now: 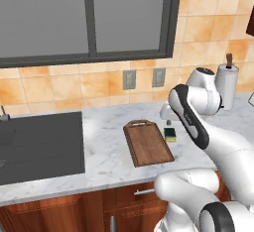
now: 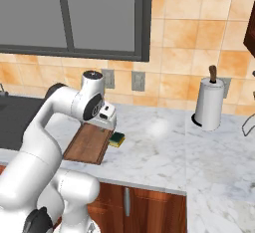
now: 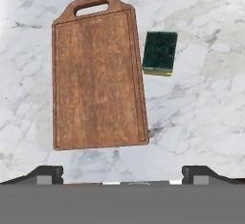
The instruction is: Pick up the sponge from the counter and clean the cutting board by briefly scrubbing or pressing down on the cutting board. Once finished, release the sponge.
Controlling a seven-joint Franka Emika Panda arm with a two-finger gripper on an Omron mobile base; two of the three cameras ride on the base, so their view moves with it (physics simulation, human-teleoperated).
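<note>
The dark brown cutting board (image 1: 148,144) lies on the white marble counter (image 1: 106,149), its loop handle toward the wall. The sponge (image 1: 170,135), dark green over yellow, rests on the counter just right of the board's far half, a small gap from its rim. In the hand view the board (image 3: 98,79) runs lengthwise and the sponge (image 3: 160,52) sits to its upper right. My gripper (image 3: 122,173) hangs above the counter, over the board's near end, open wide with nothing between its fingertips (image 3: 48,173). From the right base view, the sponge (image 2: 117,139) lies beside the board (image 2: 89,143), under my hand.
A dark grey sink basin (image 1: 39,142) is set into the counter left of the board. A paper towel roll on a holder (image 2: 209,102) stands at the back right. Wall outlets (image 1: 130,80) and a window sit behind. The counter's front edge runs near the board's near end.
</note>
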